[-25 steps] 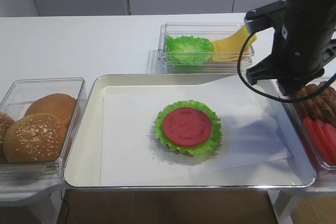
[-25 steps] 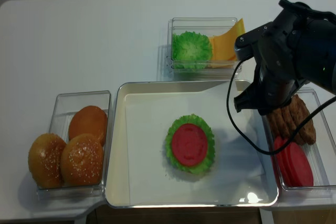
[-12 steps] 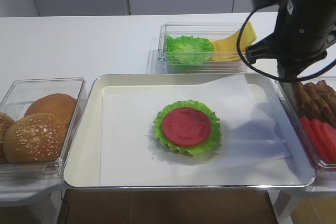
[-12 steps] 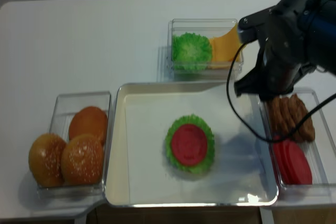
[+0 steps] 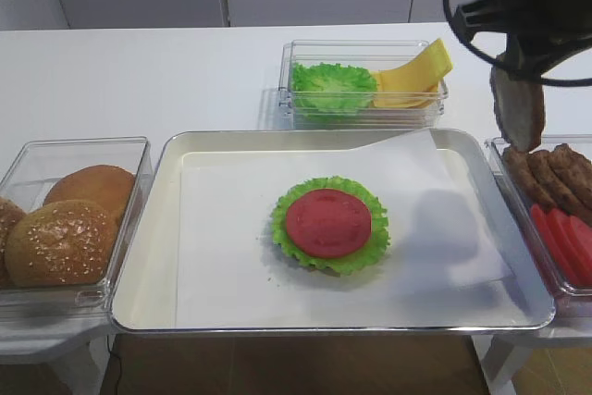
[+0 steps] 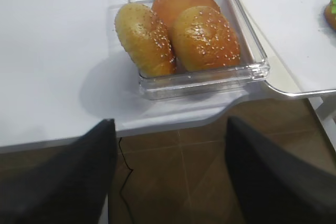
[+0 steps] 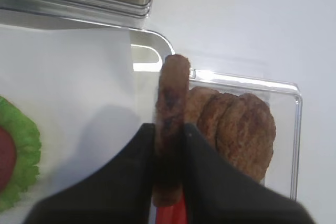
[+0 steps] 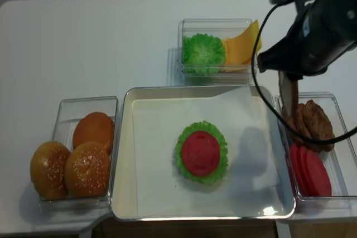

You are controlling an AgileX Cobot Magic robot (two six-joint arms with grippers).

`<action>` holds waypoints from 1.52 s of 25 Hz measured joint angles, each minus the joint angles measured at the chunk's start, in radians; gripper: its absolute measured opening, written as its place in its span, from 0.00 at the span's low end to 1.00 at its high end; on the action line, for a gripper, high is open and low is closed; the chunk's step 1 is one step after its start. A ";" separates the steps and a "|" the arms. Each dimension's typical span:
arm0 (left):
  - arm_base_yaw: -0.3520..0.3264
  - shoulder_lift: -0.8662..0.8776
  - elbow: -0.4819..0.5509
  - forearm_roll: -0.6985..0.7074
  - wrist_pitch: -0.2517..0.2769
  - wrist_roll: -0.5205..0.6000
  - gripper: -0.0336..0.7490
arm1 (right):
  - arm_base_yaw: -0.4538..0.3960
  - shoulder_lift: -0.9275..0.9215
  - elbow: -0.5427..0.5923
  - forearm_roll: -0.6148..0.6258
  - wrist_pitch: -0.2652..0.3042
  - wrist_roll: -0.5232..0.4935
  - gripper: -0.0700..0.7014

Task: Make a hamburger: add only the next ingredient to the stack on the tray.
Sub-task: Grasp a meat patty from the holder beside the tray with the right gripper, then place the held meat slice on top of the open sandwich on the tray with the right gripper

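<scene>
Right end effector (image 7: 169, 145) clamps a meat patty (image 7: 170, 108) on edge, lifted above the patty tub (image 7: 294, 129) beside the tray (image 5: 148, 228), stack (image 5: 330, 225) mid-tray; left end effector (image 6: 168, 177) spread wide, holding nothing.

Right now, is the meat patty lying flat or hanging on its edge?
On its edge. The right gripper pinches the meat patty so it hangs upright above the tub of patties.

Right pincer (image 7: 169, 145) raised, pointing down, fingers clamped on an edge-up patty (image 7: 170, 114); left pincer open and empty.
</scene>
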 joint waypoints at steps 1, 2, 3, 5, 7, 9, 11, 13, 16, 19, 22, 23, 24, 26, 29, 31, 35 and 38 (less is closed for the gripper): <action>0.000 0.000 0.000 0.000 0.000 0.000 0.65 | 0.000 -0.011 -0.004 0.005 0.006 -0.002 0.24; 0.000 0.000 0.000 0.000 0.000 0.000 0.65 | 0.000 -0.021 -0.009 0.011 0.009 -0.009 0.24; 0.000 0.000 0.000 0.000 0.000 0.000 0.65 | 0.000 -0.029 -0.013 0.018 0.014 -0.013 0.24; 0.000 0.000 0.000 0.000 0.000 0.000 0.65 | 0.002 -0.049 -0.018 0.031 0.018 -0.017 0.24; 0.000 0.000 0.000 0.000 0.000 0.000 0.65 | 0.032 -0.062 -0.022 0.025 0.028 -0.033 0.24; 0.000 0.000 0.000 0.000 0.000 0.000 0.65 | 0.086 -0.067 -0.029 0.020 0.041 -0.044 0.24; 0.000 0.000 0.000 0.000 0.000 0.000 0.65 | 0.160 -0.067 -0.032 0.006 0.039 -0.038 0.24; 0.000 0.000 0.000 0.000 0.000 0.000 0.65 | 0.226 -0.063 -0.032 -0.023 0.032 0.005 0.24; 0.000 0.000 0.000 0.000 0.000 0.000 0.65 | 0.302 -0.032 -0.032 -0.064 0.018 0.045 0.24; 0.000 0.000 0.000 0.000 0.000 0.000 0.65 | 0.358 0.017 -0.032 -0.075 0.000 0.066 0.24; 0.000 0.000 0.000 0.000 0.000 0.000 0.65 | 0.408 0.065 -0.032 -0.089 -0.018 0.083 0.24; 0.000 0.000 0.000 0.000 0.000 0.000 0.65 | 0.421 0.081 -0.032 -0.096 -0.023 0.092 0.24; 0.000 0.000 0.000 0.000 0.000 0.000 0.65 | 0.435 0.095 -0.032 -0.106 -0.027 0.097 0.24; 0.000 0.000 0.000 0.000 0.000 0.000 0.65 | 0.462 0.125 -0.032 -0.131 -0.031 0.107 0.24; 0.000 0.000 0.000 0.000 0.000 0.000 0.65 | 0.491 0.164 -0.032 -0.166 -0.033 0.123 0.24; 0.000 0.000 0.000 0.000 0.000 0.000 0.65 | 0.498 0.182 -0.032 -0.176 -0.033 0.127 0.24; 0.000 0.000 0.000 0.000 0.000 0.000 0.65 | 0.500 0.206 -0.032 -0.208 -0.018 0.132 0.24; 0.000 0.000 0.000 0.000 0.000 0.000 0.65 | 0.503 0.214 -0.032 -0.218 -0.009 0.134 0.24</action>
